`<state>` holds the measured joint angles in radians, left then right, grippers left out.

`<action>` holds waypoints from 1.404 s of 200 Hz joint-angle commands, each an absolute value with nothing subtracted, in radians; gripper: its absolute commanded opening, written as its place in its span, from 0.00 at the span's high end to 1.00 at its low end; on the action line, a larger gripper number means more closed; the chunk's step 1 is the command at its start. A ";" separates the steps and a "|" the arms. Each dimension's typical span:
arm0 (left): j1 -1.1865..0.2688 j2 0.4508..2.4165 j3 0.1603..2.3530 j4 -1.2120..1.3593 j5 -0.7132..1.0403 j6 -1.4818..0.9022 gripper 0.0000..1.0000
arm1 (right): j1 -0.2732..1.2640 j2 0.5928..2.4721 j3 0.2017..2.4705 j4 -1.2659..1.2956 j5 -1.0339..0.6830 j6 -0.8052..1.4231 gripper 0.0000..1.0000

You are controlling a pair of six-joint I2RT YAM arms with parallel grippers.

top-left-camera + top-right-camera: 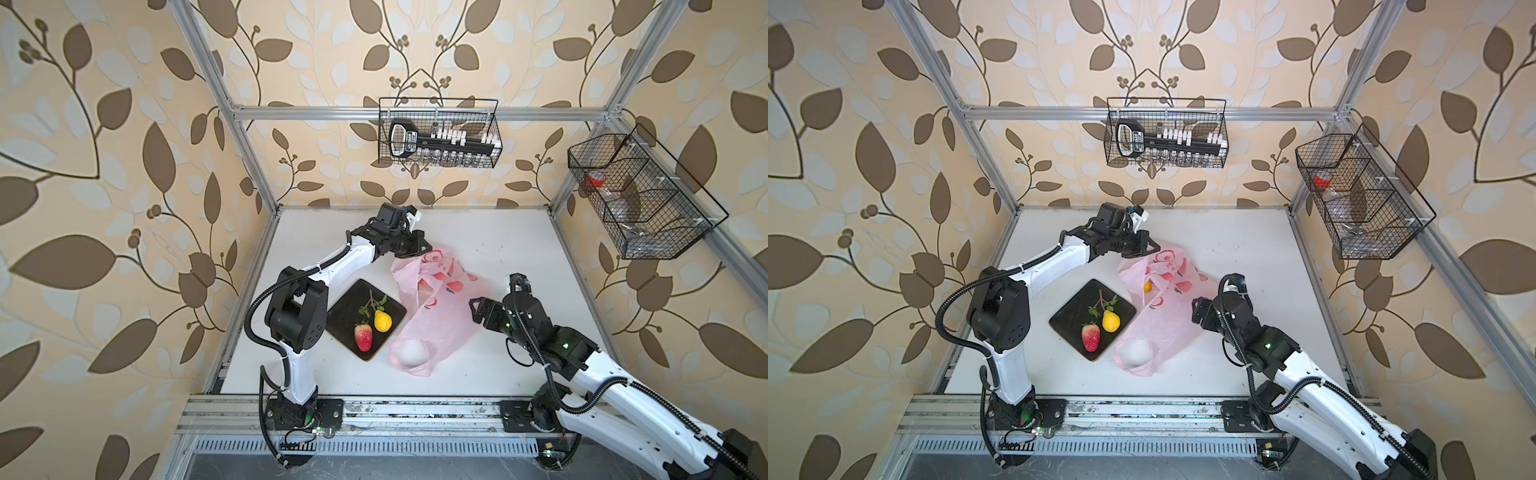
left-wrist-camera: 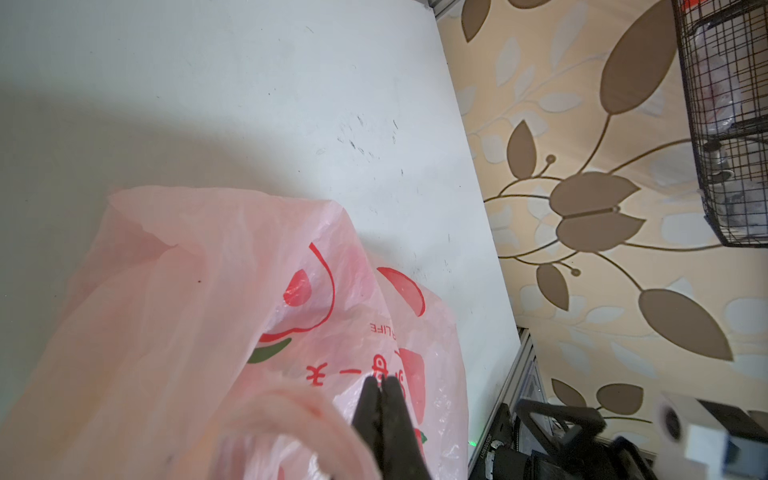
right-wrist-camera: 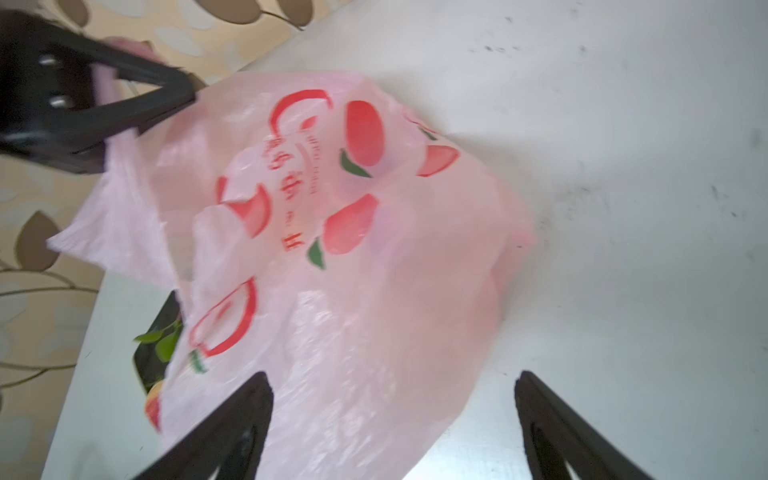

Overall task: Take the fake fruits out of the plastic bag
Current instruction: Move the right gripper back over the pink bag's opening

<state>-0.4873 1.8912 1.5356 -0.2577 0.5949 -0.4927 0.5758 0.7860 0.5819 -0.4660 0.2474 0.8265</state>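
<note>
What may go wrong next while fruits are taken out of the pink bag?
The left gripper pinches only thin film of the plastic bag; a pull may tear it or slip. The open right gripper, beside the bag, may catch film instead of fruit. A dragged bag could nudge the strawberry and lemon on the mat.

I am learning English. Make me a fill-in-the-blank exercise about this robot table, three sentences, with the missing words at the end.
1. On the dark mat lie a yellow lemon and a red ____.
2. The left gripper is shut on the pink plastic ____.
3. The right gripper has its jaws wide ____.

Missing words: strawberry; bag; open.
</note>
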 commanded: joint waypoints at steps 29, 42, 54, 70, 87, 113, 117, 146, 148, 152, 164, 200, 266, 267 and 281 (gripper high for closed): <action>-0.493 1.822 1.528 -0.240 0.603 -0.493 1.00 | 0.368 1.008 0.520 -0.114 -0.065 0.810 0.18; -0.494 1.819 1.528 -0.249 0.598 -0.489 1.00 | 0.341 1.068 0.514 -0.033 -0.096 0.808 0.28; -0.494 1.817 1.529 -0.254 0.596 -0.486 1.00 | 0.314 1.108 0.514 0.020 -0.104 0.802 0.42; -0.494 1.816 1.532 -0.254 0.591 -0.484 1.00 | 0.273 1.139 0.506 0.085 -0.104 0.799 0.62; -0.494 1.823 1.549 -0.258 0.586 -0.483 1.00 | 0.215 1.167 0.508 0.142 -0.137 0.794 0.81; -0.494 1.842 1.595 -0.272 0.584 -0.482 1.00 | 0.112 1.210 0.548 0.178 -0.209 0.771 1.00; -0.494 1.844 1.601 -0.272 0.583 -0.482 1.00 | 0.099 1.214 0.556 0.178 -0.215 0.768 1.00; -0.502 1.836 1.619 -0.261 0.576 -0.476 1.00 | -0.023 1.279 0.638 0.191 -0.268 0.749 1.00; -0.505 1.834 1.618 -0.260 0.575 -0.475 1.00 | -0.031 1.287 0.643 0.193 -0.272 0.748 1.00; -0.510 1.831 1.615 -0.257 0.571 -0.471 1.00 | -0.041 1.305 0.655 0.193 -0.278 0.746 1.00; -0.531 1.812 1.590 -0.246 0.555 -0.454 1.00 | -0.081 1.359 0.687 0.200 -0.300 0.745 1.00; -0.596 1.717 1.439 -0.166 0.484 -0.409 1.00 | -0.123 1.457 0.705 0.231 -0.243 0.757 0.98; -0.667 1.595 1.172 0.060 0.358 -0.471 1.00 | -0.100 1.187 0.744 -0.068 -0.082 0.657 0.24; -0.668 1.595 1.170 0.064 0.357 -0.472 1.00 | -0.098 1.178 0.741 -0.072 -0.080 0.655 0.24; -0.669 1.581 1.141 0.112 0.341 -0.488 1.00 | -0.038 1.066 0.716 -0.131 -0.069 0.635 0.31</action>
<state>-0.6708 1.6352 1.1831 -0.0399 0.4049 -0.4534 -0.1028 1.2251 0.7292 0.0048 -0.1303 0.6895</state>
